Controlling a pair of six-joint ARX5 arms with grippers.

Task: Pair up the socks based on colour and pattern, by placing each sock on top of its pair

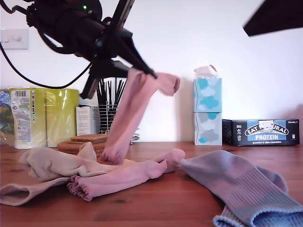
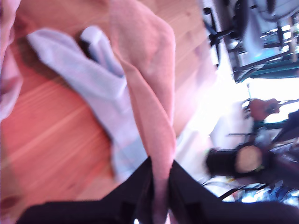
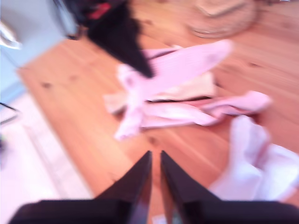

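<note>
Nearest the exterior camera, a light blue sock (image 1: 246, 189) lies on the wooden table (image 1: 156, 208). Beyond it, the second pink sock (image 1: 123, 177) lies lengthwise, directly below the pink sock (image 1: 128, 118) hanging from my first gripper (image 1: 142, 71), which is clamped on it. My second gripper (image 3: 155, 161), jaws nearly together and empty, hovers apart.

Wooden table (image 1: 156, 208) w/ a pink sock (image 1: 125, 177) laid flat mid-front, beige sock (image 1: 45, 168) towards the exterior view's left, blue-lavender socks (image 1: 246, 191) on its right. Cork coasters (image 1: 85, 142), tissue boxes (image 1: 207, 111) & a protein bar box (image 1: 261, 132) are lined up at the back
</note>
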